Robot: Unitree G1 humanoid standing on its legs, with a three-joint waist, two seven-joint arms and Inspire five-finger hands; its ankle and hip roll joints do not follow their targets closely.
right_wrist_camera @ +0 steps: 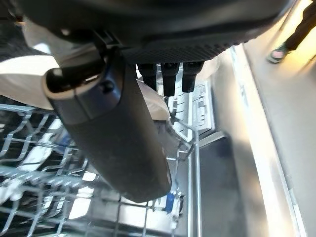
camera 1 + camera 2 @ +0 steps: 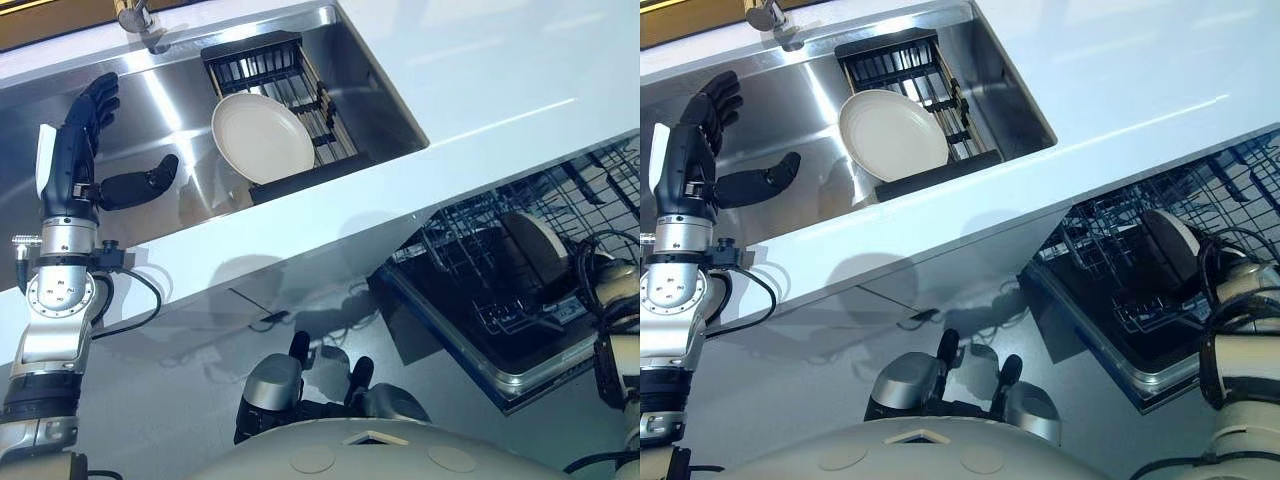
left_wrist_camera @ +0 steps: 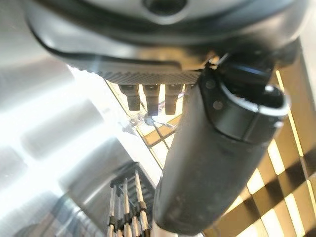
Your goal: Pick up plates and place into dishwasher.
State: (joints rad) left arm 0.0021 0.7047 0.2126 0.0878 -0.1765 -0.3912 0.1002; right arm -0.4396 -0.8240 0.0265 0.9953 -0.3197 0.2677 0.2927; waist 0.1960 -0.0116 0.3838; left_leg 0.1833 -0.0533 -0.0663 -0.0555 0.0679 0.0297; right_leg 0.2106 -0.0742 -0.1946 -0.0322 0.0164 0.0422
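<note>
Left hand (image 2: 85,150) over sink (image 2: 380,100), fingers extended, thumb apart, empty. White plate (image 2: 262,138) leans on black rack (image 2: 300,90) in sink. Right hand (image 1: 123,128) by second plate (image 2: 535,245) in dishwasher rack (image 2: 520,290); fingers opening.

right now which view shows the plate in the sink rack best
The left eye view: the plate shows whole, leaning on the dark sink rack, with the left hand apart from it. The right eye view shows nearly the same. The left wrist view catches some rack bars, while the right wrist view faces the dishwasher rack.
</note>
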